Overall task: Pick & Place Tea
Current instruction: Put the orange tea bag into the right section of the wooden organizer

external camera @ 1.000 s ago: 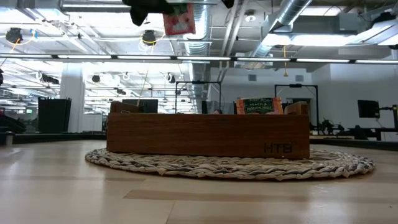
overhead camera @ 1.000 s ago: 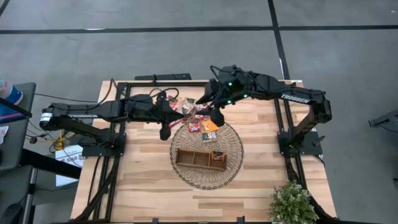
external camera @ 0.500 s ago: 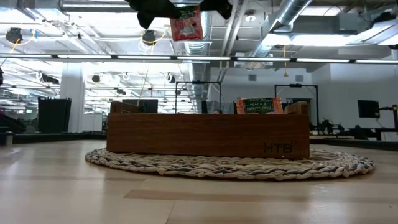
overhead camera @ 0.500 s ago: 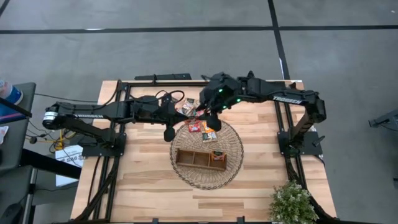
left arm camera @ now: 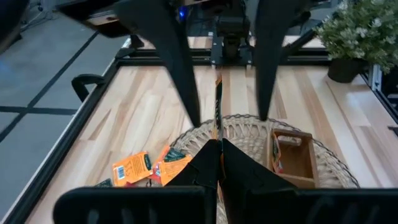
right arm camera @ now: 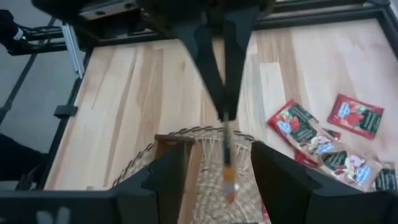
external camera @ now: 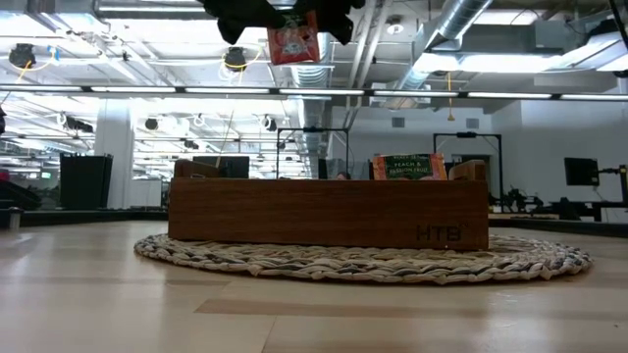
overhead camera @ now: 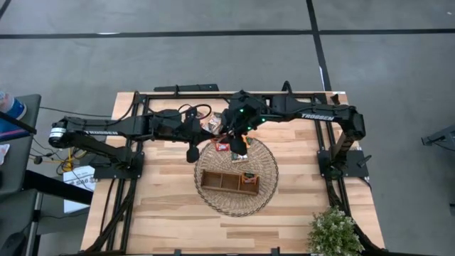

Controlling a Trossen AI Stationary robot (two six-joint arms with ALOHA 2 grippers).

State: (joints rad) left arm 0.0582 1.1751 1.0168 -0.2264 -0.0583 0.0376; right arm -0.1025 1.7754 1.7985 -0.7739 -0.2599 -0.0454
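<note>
Left pincer (left arm camera: 217, 146) clamped on red square tea sachet (external camera: 292, 37), aloft. Right pincer (right arm camera: 211, 163) has closed in, prongs narrowing astride sachet, untouched: handover imminent toward brown wooden tray (overhead camera: 229, 182).

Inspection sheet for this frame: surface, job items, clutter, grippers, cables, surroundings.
Surface: wooden table; wicker mat under wooden tray.
Job's things: red tea sachet held in the air; orange sachet standing in the tray; loose sachets by the mat's edge.
Clutter: potted plant at a table corner.
Grippers: left gripper shut on red tea sachet; right gripper open, fingers either side of it.
Cables: black cable looped near left arm.
Surroundings: grey floor.
</note>
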